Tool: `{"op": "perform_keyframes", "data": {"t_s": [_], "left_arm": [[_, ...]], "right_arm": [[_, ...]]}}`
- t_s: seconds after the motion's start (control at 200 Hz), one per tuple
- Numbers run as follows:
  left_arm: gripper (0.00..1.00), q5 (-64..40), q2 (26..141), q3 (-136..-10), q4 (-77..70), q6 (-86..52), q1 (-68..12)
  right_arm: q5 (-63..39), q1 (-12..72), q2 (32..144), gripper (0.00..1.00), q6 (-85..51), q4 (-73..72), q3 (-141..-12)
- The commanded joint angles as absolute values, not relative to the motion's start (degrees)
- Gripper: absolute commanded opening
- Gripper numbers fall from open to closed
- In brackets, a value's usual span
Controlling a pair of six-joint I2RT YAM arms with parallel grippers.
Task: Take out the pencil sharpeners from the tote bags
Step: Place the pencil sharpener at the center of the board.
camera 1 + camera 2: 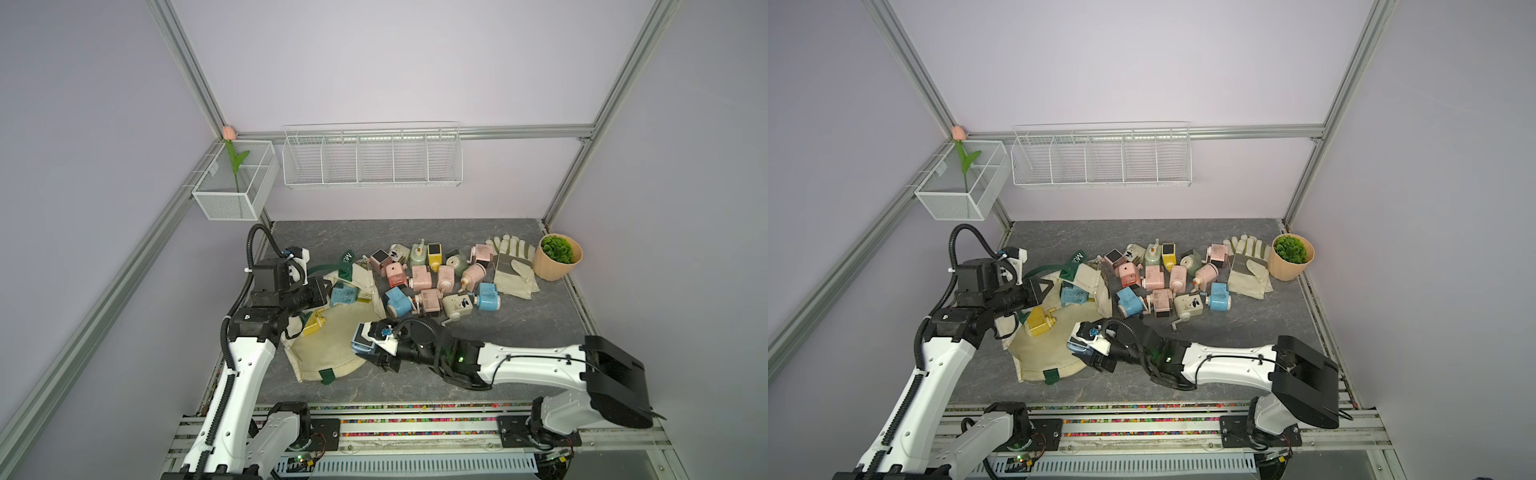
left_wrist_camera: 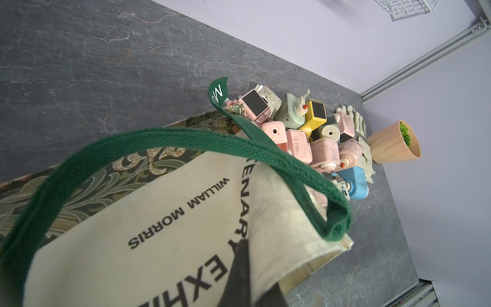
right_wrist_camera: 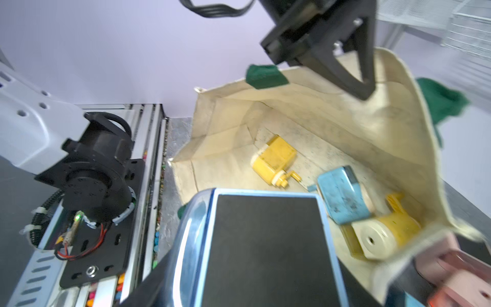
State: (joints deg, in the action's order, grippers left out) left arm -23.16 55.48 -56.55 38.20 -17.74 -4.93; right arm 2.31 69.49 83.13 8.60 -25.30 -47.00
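The cream tote bag [image 1: 328,349] [image 1: 1042,353] lies on its side, mouth toward the front edge. My left gripper [image 1: 328,291] [image 2: 255,287] is shut on the bag's upper rim and holds the mouth open. My right gripper [image 1: 370,345] [image 3: 252,292] is at the mouth, shut on a blue pencil sharpener [image 3: 265,249] [image 1: 1084,340] with a dark window. Inside the bag lie a yellow sharpener [image 3: 275,159] [image 1: 314,325], a blue one [image 3: 342,196] [image 1: 344,296] and a second yellow one [image 3: 385,234]. Several pastel sharpeners [image 1: 428,278] [image 2: 305,138] are piled on the table right of the bag.
Pale work gloves [image 1: 513,266] and a tan plant pot [image 1: 557,257] sit at the far right, next to the pile. A wire rack [image 1: 372,156] hangs on the back wall and a mesh basket [image 1: 235,178] with a tulip on the left wall. The arms' rail [image 1: 415,419] runs along the front edge.
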Motion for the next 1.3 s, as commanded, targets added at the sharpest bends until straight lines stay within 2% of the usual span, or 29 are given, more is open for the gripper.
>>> {"op": "perform_keyframes", "data": {"t_s": [0.0, 0.205, 0.5, 0.71, 0.97, 1.295], "left_arm": [[0.0, -22.5, 54.8, -58.0, 37.9, -18.0, -5.0], [0.0, -22.9, 54.4, -58.0, 37.9, -18.1, -5.1], [0.0, -23.2, 54.2, -58.1, 37.9, -18.2, -5.0], [0.0, -23.4, 54.0, -58.0, 37.8, -18.2, -5.0], [0.0, -23.0, 53.9, -58.1, 38.0, -18.1, -5.1], [0.0, -23.0, 54.3, -58.2, 38.0, -18.1, -5.0]], "right_arm": [[10.0, 66.7, 78.6, 0.51, 8.3, -21.2, -43.7], [18.8, 59.5, 70.7, 0.51, 3.7, -18.0, -36.9], [39.4, 46.6, 65.0, 0.52, -9.8, -12.0, -31.3], [41.3, 38.7, 60.1, 0.53, -18.2, -7.6, -27.7], [43.3, 37.5, 60.2, 0.55, -23.6, -2.3, -26.9], [40.7, 36.8, 58.0, 0.56, -24.3, -2.8, -24.0]]}}
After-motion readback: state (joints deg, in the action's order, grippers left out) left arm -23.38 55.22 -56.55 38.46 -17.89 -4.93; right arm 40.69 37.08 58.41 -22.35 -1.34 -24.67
